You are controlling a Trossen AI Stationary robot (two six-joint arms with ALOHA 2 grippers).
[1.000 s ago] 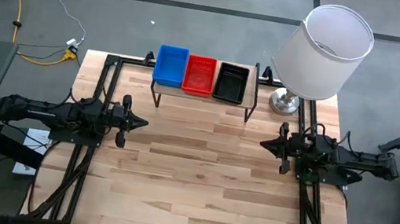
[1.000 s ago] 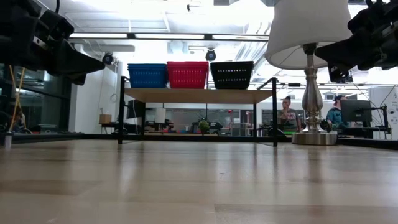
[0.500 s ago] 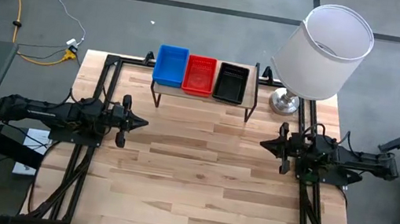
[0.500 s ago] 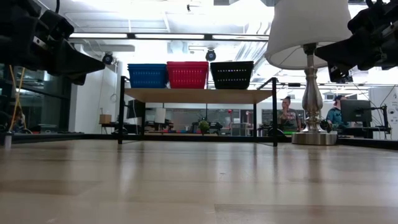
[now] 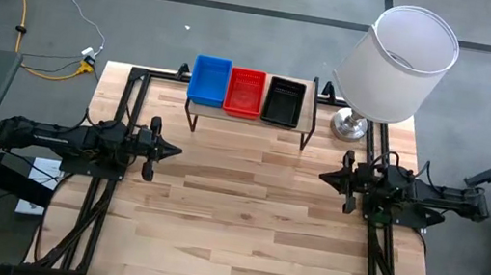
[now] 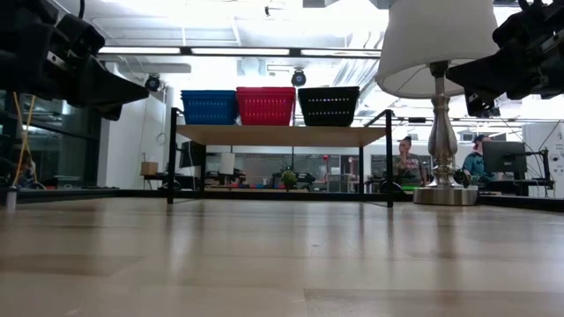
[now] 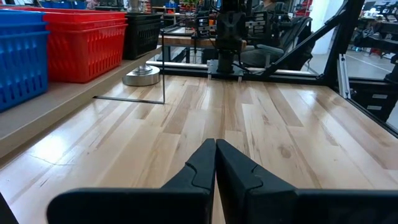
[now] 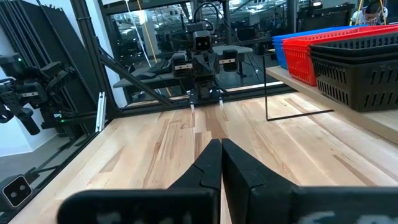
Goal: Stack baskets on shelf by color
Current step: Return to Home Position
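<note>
High view shows blue baskets [image 5: 210, 81], red baskets [image 5: 244, 92] and black baskets [image 5: 283, 101] side by side on the shelf [image 5: 307, 111] (lamp [image 5: 398, 63] alongside), left gripper [image 5: 170, 151] and right gripper [image 5: 327, 177] both closed, empty.

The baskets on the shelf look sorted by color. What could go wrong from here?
1. The blue stack, red stack and black stack nearly cover the shelf front to back, so a knock might tip one off.
2. The lamp stands close to the right gripper; a rising right arm could strike its shade.
The left gripper waits shut at the table's left side.
</note>
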